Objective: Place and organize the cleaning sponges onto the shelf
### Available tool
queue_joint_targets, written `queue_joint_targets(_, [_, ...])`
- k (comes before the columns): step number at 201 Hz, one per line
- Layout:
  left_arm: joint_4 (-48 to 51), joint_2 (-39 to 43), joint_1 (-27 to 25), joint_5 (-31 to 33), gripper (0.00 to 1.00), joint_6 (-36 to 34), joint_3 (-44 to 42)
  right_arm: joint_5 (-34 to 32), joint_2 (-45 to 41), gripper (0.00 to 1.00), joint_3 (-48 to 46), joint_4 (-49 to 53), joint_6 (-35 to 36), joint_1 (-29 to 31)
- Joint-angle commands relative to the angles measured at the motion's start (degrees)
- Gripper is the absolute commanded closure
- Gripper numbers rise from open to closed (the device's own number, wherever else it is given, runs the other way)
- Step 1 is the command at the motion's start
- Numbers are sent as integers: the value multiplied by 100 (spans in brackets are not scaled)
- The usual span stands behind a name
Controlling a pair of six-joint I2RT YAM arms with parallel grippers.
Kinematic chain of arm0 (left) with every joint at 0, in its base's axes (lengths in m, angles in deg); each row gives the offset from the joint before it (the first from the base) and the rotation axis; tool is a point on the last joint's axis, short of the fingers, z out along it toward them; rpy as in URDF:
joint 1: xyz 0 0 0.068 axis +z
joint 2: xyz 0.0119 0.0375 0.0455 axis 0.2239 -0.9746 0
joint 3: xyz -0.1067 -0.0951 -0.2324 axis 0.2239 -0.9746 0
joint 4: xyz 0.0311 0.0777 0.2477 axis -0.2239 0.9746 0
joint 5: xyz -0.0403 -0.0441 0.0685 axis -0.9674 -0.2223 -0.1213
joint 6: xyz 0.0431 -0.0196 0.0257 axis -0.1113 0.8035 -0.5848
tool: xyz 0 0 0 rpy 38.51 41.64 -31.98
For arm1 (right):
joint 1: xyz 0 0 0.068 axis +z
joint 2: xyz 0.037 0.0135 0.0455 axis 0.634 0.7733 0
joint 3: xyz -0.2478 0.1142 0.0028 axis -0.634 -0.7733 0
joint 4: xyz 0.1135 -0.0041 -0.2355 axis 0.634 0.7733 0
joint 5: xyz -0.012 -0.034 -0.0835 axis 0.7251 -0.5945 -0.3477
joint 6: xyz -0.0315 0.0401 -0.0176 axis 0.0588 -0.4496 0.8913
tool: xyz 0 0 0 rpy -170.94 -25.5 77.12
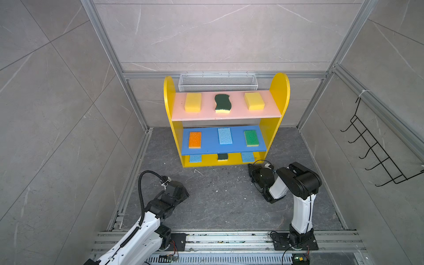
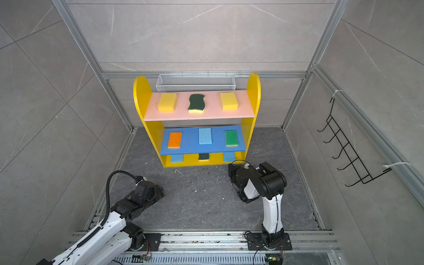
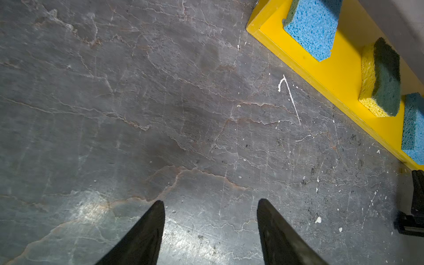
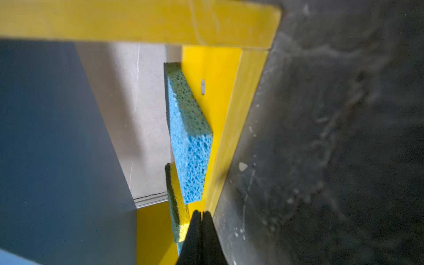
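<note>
**Yellow shelf filled, both claws empty**

Yellow shelf (image 1: 280, 91) stands on the grey bench (image 1: 218, 202) in both top views. It carries three cleaning sponges (image 1: 224, 135) on each board: pink, blue and the yellow base.

From the left wrist, the left claw (image 3: 210, 202) is spread open over bare bench and holds nothing. The base with its sponges lies well apart from it.

From the right wrist, the right claw (image 4: 202, 212) is pressed closed on nothing at the base's front edge. A light blue sponge (image 4: 190, 137) and a scourer (image 4: 176, 206) lie just ahead of it.
</note>
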Motion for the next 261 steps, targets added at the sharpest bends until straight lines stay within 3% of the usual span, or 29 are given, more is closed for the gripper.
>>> queue_joint_targets(1, [-161,-44,-11,112,33,51,13,-109,307,100,-165,1943,47,43])
queue_joint_targets(40, [-194,-147,-11,93,33,48,32,-176,404,100,-126,1820,-29,134])
queue_joint_targets(98, [-219,-201,-11,121,33,38,49,-398,-89,100,113,2754,235,207])
queue_joint_targets(157, [-216,-310,-11,160,33,8,94,-292,316,100,123,2239,176,217])
queue_joint_targets(192, [-296,-442,-10,171,33,-14,131,-408,-39,100,281,2925,565,224])
queue_joint_targets(261, [-413,-754,-11,129,33,-45,223,-293,442,100,307,2197,421,219])
